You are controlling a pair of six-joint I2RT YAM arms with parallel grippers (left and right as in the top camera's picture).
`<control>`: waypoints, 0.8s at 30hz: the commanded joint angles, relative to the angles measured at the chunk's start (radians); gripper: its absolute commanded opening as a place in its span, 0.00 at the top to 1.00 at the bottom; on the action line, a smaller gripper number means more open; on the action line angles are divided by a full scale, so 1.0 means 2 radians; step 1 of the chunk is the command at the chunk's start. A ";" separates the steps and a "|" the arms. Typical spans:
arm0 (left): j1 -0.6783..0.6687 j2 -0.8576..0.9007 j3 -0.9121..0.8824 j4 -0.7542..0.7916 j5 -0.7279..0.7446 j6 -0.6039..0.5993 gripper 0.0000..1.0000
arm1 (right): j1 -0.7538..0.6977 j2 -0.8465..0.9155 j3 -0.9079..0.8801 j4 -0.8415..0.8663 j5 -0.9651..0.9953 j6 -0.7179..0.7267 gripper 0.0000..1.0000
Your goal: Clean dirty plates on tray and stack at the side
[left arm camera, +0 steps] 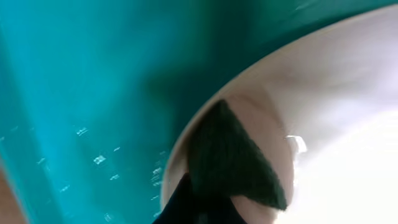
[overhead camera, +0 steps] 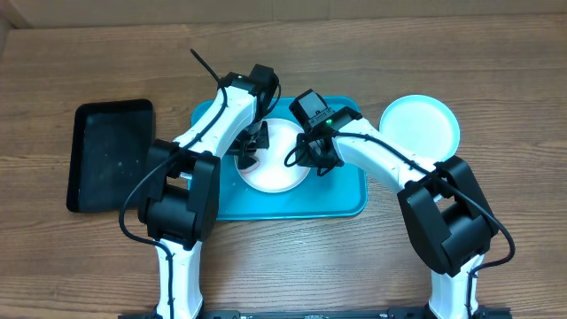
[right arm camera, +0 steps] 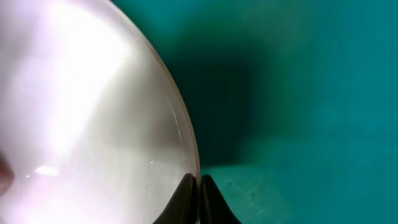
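Note:
A white plate [overhead camera: 276,168] lies in the middle of the turquoise tray [overhead camera: 345,199]. My left gripper [overhead camera: 251,146] is over the plate's left part, shut on a dark green scrub pad [left arm camera: 230,155] that presses on the white plate [left arm camera: 348,124] near its rim. My right gripper [overhead camera: 314,158] is at the plate's right edge; in the right wrist view its fingers [right arm camera: 199,186] are shut on the rim of the white plate [right arm camera: 81,118], with the tray [right arm camera: 298,93] beneath. A light blue plate [overhead camera: 419,124] lies on the table right of the tray. The yellow-green plate is out of view.
A black rectangular tray [overhead camera: 111,152] lies on the wooden table left of the turquoise tray. Both arms reach from the front edge and come in over the tray's left and right sides. A black cable end [overhead camera: 202,64] sticks up behind the left arm.

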 commanded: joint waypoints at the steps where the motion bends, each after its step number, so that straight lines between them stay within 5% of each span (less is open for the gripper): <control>1: 0.002 0.015 0.012 0.036 0.142 0.041 0.96 | -0.004 0.007 0.009 -0.004 0.020 -0.002 0.96; 4: -0.008 0.015 0.011 0.079 0.241 0.014 0.96 | -0.004 0.007 0.009 -0.004 0.020 -0.002 0.96; 9: -0.033 0.015 0.011 0.108 0.245 -0.009 0.96 | -0.004 0.007 0.009 -0.006 0.020 -0.002 0.96; 24: 0.010 0.014 0.012 -0.017 -0.030 -0.044 0.96 | -0.004 0.007 0.009 -0.020 0.020 -0.002 0.97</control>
